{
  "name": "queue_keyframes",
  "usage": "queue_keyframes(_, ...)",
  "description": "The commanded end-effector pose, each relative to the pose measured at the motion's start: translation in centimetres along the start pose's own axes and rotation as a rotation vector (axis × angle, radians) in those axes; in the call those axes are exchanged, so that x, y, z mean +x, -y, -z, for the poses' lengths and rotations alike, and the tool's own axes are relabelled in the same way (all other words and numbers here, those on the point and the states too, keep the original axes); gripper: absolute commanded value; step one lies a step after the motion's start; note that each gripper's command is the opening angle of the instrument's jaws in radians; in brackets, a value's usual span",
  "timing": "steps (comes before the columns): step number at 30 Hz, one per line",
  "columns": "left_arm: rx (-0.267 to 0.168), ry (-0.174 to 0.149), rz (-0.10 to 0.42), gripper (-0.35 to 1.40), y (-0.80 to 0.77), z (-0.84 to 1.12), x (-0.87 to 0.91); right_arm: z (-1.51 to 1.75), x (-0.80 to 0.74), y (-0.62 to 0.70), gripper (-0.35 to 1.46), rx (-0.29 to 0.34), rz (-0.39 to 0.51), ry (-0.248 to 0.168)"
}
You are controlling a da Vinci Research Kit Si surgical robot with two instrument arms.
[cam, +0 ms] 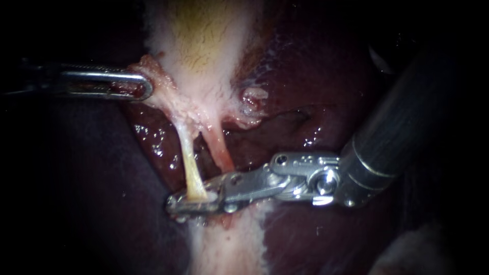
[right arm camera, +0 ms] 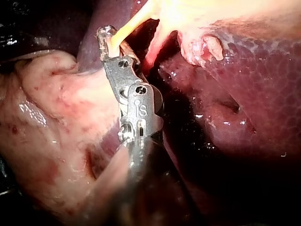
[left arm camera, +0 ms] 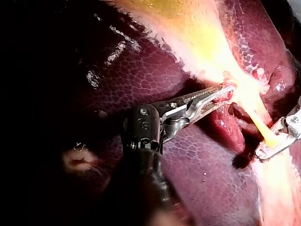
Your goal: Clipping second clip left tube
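While the left instrument grips the gallbladder, the right instrument's jaws sit closed on the left tube.
At the left, the left instrument's jaws are clamped on the pink edge of the gallbladder's lower end. Just right of that, the thin yellowish left tube runs taut down from the gallbladder into the right instrument's jaws, which press on it from both sides near its lower end. The pinker right tube lies just beside it, outside those jaws. Dark red liver lies all around, and the right instrument comes in across it from the right.
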Motion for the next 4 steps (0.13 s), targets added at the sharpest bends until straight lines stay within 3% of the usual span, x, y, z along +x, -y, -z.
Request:
queue_keyframes(1,0.001,0.0,-0.001,-0.35,0.0,0.0,0.0,0.01,0.0,0.0,-0.35,0.0,-0.001,-0.001)
queue_keyframes(4,0.001,0.0,-0.001,-0.35,0.0,-0.01,0.0,0.02,0.01,-0.01,-0.35,0.001,-0.001,-0.001)
